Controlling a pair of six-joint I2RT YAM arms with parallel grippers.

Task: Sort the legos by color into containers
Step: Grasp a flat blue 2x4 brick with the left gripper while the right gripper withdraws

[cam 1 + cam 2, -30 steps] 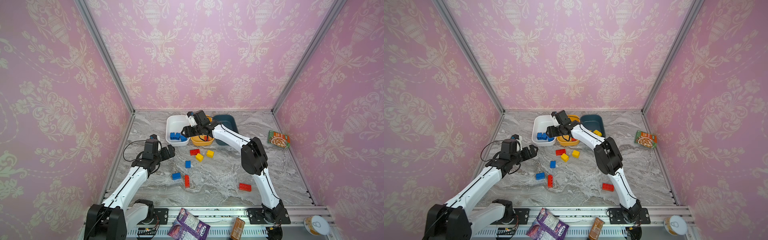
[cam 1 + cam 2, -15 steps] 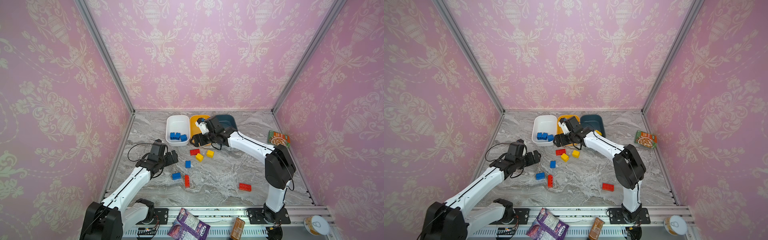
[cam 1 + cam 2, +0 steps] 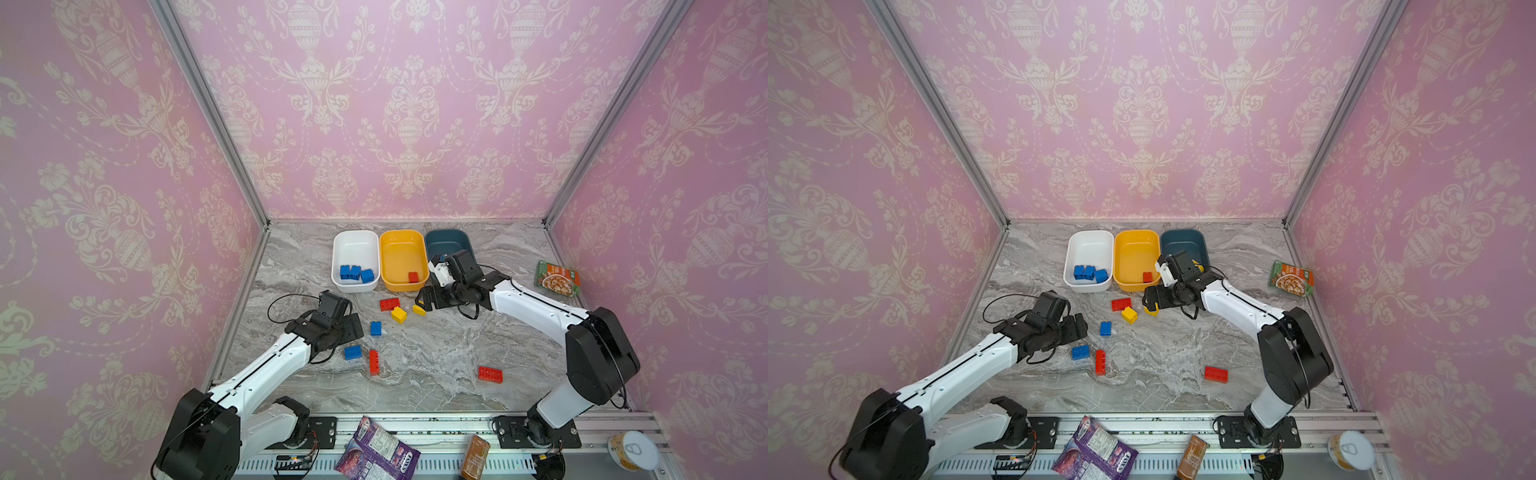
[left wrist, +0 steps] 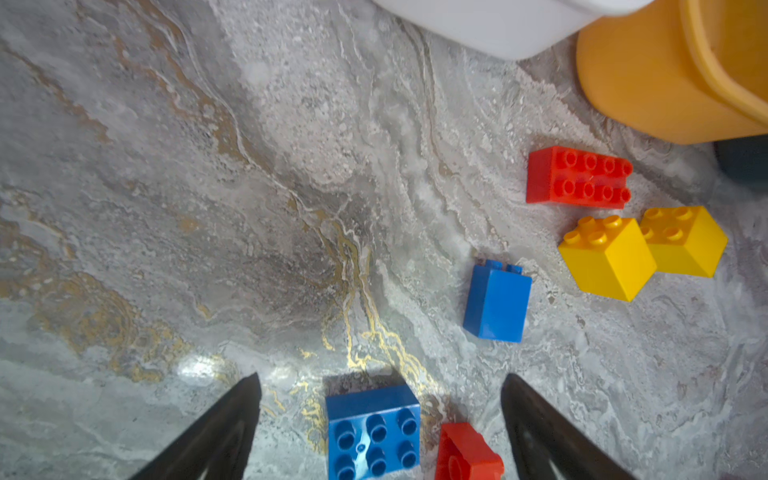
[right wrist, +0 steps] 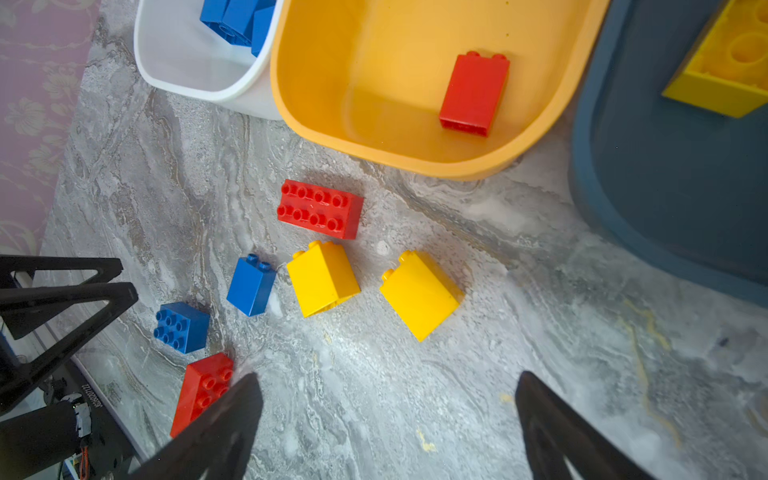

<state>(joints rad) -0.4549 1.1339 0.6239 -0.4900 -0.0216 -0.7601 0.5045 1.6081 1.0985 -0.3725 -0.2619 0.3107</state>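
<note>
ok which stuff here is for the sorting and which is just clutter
Job: blue, red and yellow studded plastic bricks; white plastic tub; yellow-orange plastic tub; dark teal plastic tub.
Clutter: green snack packet; purple foil pouch; brown packet; round tin can.

surface: marble tabletop [image 3: 436, 395] is carrying tubs, legos and green packet | back: white tub [image 3: 355, 249], yellow-orange tub [image 3: 401, 253], teal tub [image 3: 446, 243] sitting abreast | middle: loose legos [image 3: 389, 304] lying scattered | right: green packet [image 3: 557, 278] lying

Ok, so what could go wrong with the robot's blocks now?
The open left gripper is lined up on a blue brick, but a red brick lies close beside it, between the fingers, and might get pinched too. Both arms work close together, so the right gripper could bump the left one.
</note>
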